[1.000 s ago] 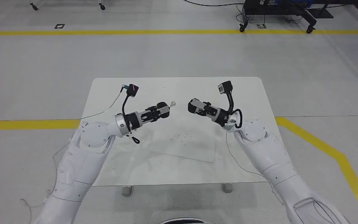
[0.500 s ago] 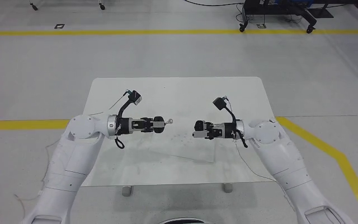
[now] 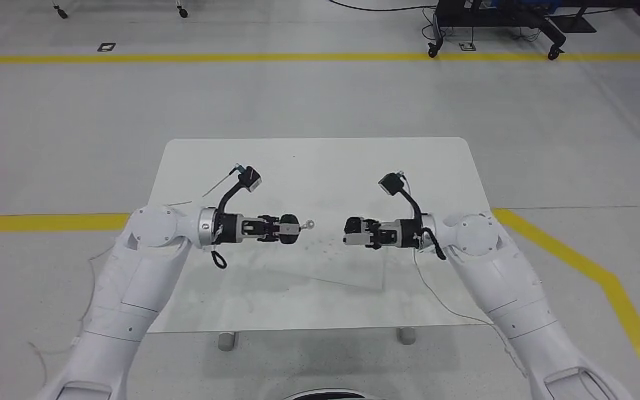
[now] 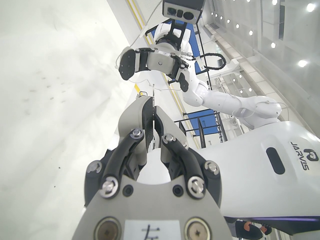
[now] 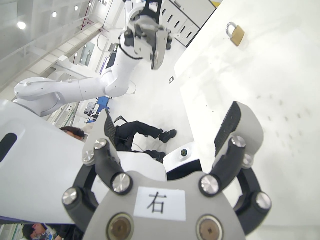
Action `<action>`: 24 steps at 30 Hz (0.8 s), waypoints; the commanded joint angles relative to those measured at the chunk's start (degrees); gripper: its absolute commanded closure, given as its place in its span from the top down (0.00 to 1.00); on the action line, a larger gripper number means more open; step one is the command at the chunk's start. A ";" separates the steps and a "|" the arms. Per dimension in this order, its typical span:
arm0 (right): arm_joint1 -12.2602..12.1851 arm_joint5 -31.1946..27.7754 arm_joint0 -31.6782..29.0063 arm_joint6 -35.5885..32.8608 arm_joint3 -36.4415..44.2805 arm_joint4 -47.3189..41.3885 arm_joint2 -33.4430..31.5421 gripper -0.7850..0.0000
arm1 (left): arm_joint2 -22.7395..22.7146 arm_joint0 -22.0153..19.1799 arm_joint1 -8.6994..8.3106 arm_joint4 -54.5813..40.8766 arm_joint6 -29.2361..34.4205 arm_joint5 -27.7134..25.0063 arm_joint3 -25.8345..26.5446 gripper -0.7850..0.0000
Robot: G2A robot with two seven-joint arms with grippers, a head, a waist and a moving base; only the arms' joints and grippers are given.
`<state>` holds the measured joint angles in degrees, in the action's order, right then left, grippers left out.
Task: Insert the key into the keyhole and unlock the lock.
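White table (image 3: 430,170): padlock (image 5: 235,34) lies loose on it, well apart from both grippers. Left gripper (image 4: 153,106) pinches key (image 4: 153,92); right gripper (image 5: 170,112) wide open, empty. Padlock not yet held; insertion and unlocking remain.

The left hand (image 3: 290,226) and the right hand (image 3: 350,230) face each other above the tabletop (image 3: 430,170), a short gap apart. The key (image 3: 306,225), pinched in the left hand, projects into that gap. The right hand's fingers (image 5: 226,123) stand spread, leaving a passage between them. Bare tabletop surrounds the padlock (image 5: 236,34).
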<state>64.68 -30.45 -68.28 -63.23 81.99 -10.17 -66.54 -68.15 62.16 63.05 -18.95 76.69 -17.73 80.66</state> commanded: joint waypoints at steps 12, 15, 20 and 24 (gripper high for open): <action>0.38 1.33 0.63 4.46 0.04 2.89 3.50 0.28 | 5.97 0.67 0.50 7.54 -6.04 -0.60 3.42 0.00; 0.25 1.35 0.41 3.96 0.09 2.43 3.59 0.24 | 6.43 0.42 0.51 7.70 -6.54 -0.37 3.33 0.00; -0.06 1.26 0.08 3.29 0.21 1.69 3.18 0.15 | 6.73 0.14 0.44 7.52 -7.00 -0.12 3.10 0.00; -0.27 1.73 -0.29 2.70 0.64 1.60 3.27 0.00 | 6.79 -0.10 0.35 7.43 -7.18 0.15 2.99 0.00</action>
<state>64.45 -28.89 -68.55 -60.36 82.55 -8.60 -63.31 -61.39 62.13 63.42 -11.51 69.54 -17.65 83.68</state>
